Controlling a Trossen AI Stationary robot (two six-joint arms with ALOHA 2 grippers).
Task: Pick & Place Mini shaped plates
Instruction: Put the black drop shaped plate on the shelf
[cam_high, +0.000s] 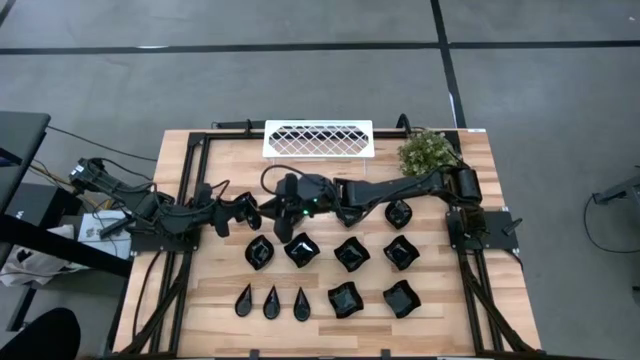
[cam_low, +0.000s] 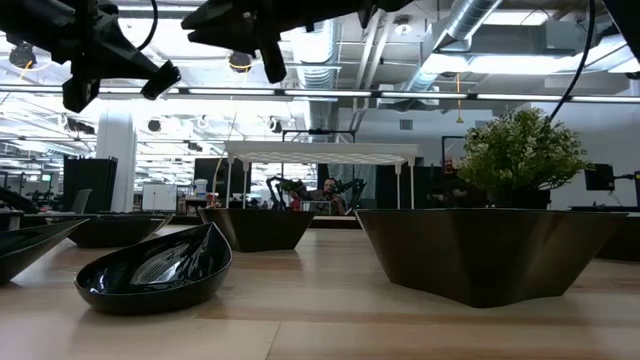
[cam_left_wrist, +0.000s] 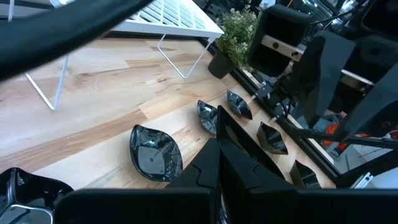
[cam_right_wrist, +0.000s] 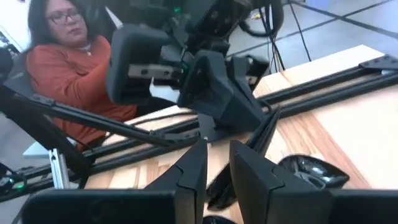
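Several glossy black mini shaped plates rest base down on the wooden table (cam_high: 200, 300): leaf shapes (cam_high: 260, 250), squares (cam_high: 344, 298) and three teardrops (cam_high: 272, 302). My right gripper (cam_right_wrist: 217, 146) reaches in high over the table's left half (cam_high: 284, 208). Its fingers are close together, with a dark glossy plate (cam_right_wrist: 216, 186) beyond them. In the low view a narrow dark piece (cam_low: 266, 55) hangs under that arm. My left gripper (cam_left_wrist: 219, 134) is shut and holds a small black plate. It hovers facing the right gripper (cam_high: 252, 213). My right gripper holds nothing. The fingers come nearly level from the table's right. The plate is lifted clear of the table.
A white lattice rack (cam_high: 318, 138) stands at the far edge, with a potted plant (cam_high: 425, 150) to its right. Black frame rails (cam_high: 185, 220) run along both sides of the table. A person in an orange top (cam_right_wrist: 68, 68) sits beyond the table's left side.
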